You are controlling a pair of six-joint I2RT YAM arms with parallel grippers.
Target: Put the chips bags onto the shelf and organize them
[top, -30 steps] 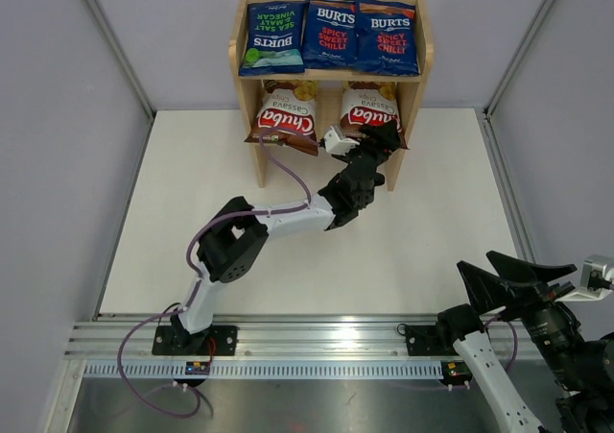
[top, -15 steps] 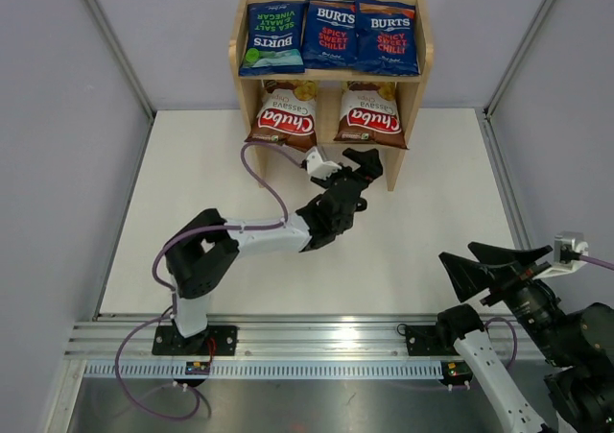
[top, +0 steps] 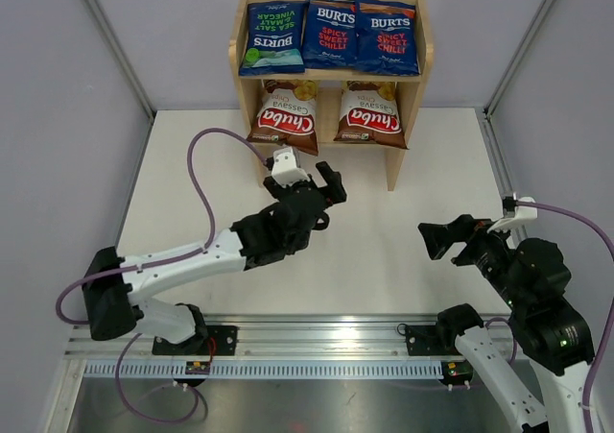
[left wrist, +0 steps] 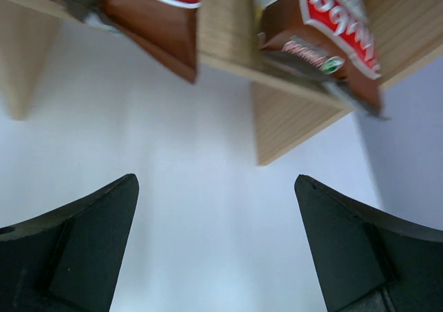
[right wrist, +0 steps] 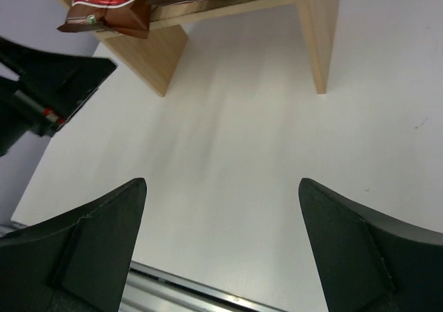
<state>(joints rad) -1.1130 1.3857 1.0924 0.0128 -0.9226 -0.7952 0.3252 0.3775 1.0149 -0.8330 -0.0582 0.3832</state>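
All 5 chips bags sit on the shelf: 3 blue BURTS bags side by side on the top tier, 2 brown Chuba bags below, long axes running front to back, ends overhanging the front edge. They lie straight ahead of the left claw, the nearer one, hovering over the desk just before the lower tier, spread wide, holding nothing. The right claw, well apart, also gapes empty
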